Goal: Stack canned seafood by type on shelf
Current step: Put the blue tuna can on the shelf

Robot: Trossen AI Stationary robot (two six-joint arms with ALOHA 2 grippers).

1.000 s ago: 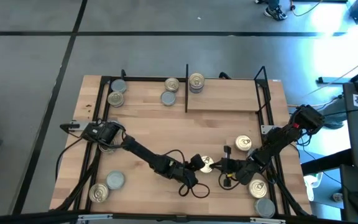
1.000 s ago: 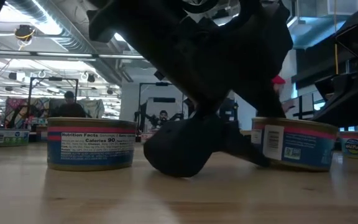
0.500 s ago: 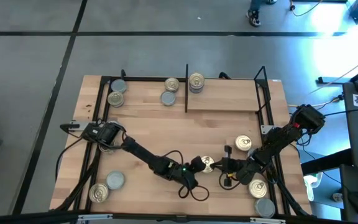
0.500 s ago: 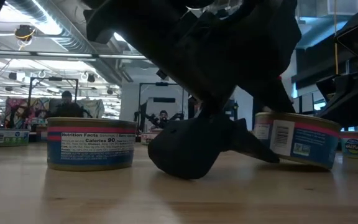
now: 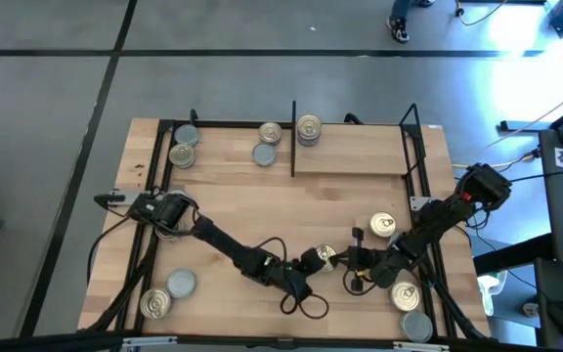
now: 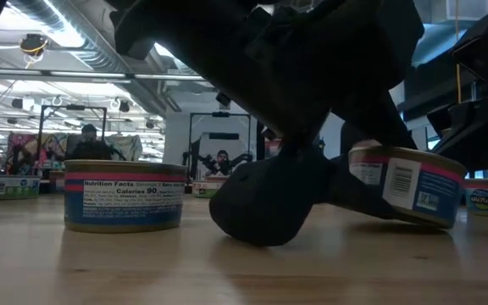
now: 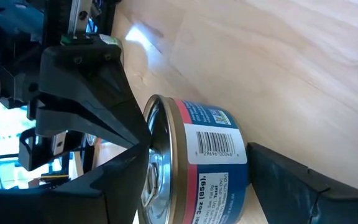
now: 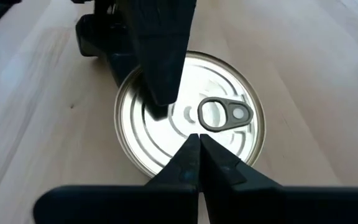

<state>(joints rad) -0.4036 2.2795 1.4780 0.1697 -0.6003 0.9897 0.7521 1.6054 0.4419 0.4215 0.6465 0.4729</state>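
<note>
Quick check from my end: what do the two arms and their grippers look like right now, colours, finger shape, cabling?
Both arms are black, slim and jointed. The left gripper and right gripper have flat, dark, wedge-shaped fingers tapering to narrow tips. Loose black cables loop beside each wrist, and a small green light shows on the left arm. The right arm's base carries a small red mark.

Light-wood table (image 5: 350,186) bears scattered seafood tins (image 5: 182,284).

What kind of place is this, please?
Probably a robotics lab or workshop: a wooden table with a black-framed shelf stands on a grey concrete floor, and a big open room with ceiling ducts lies behind.
</note>
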